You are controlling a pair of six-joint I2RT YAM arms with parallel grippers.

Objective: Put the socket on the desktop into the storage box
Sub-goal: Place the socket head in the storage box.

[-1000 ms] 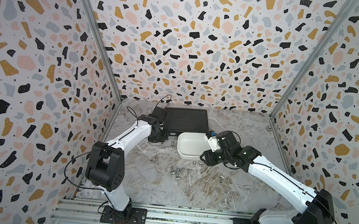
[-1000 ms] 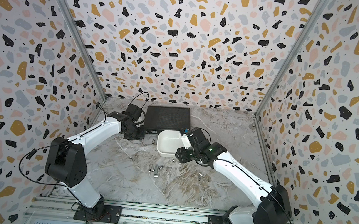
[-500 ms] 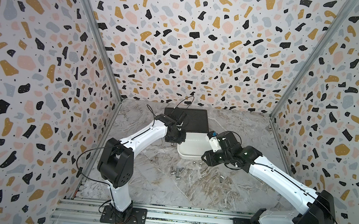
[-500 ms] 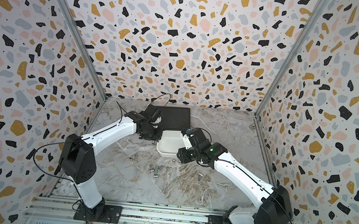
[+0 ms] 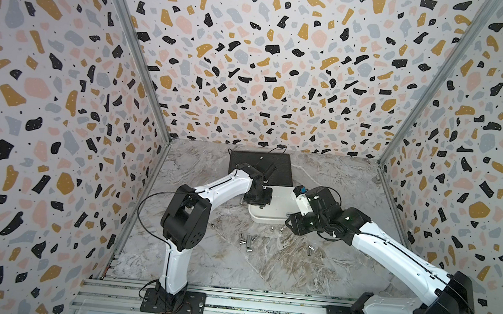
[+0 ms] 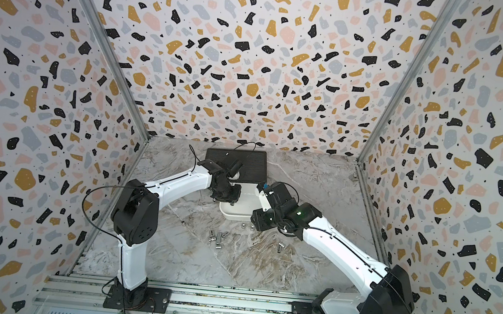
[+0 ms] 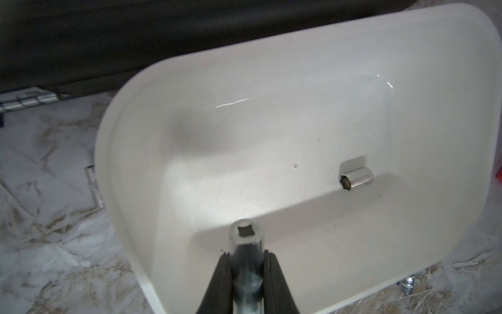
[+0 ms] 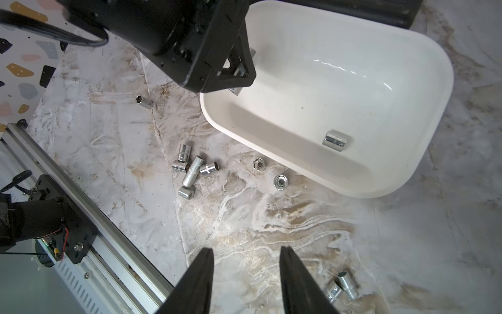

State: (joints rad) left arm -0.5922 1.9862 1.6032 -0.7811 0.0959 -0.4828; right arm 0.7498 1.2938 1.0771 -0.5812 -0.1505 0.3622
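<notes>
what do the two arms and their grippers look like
Left arm and right arm: glossy white link shells, bulky black joint housings, thin black cables looping outside. A small green light glows by the right wrist. Left gripper and right gripper have black, tapering wedge fingers.

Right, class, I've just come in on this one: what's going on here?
The left gripper is shut on a long chrome socket, holding it over the white storage box. One short socket lies inside the box. The right gripper hangs open and empty above the marble desktop, where several more sockets lie loose in front of the box.
</notes>
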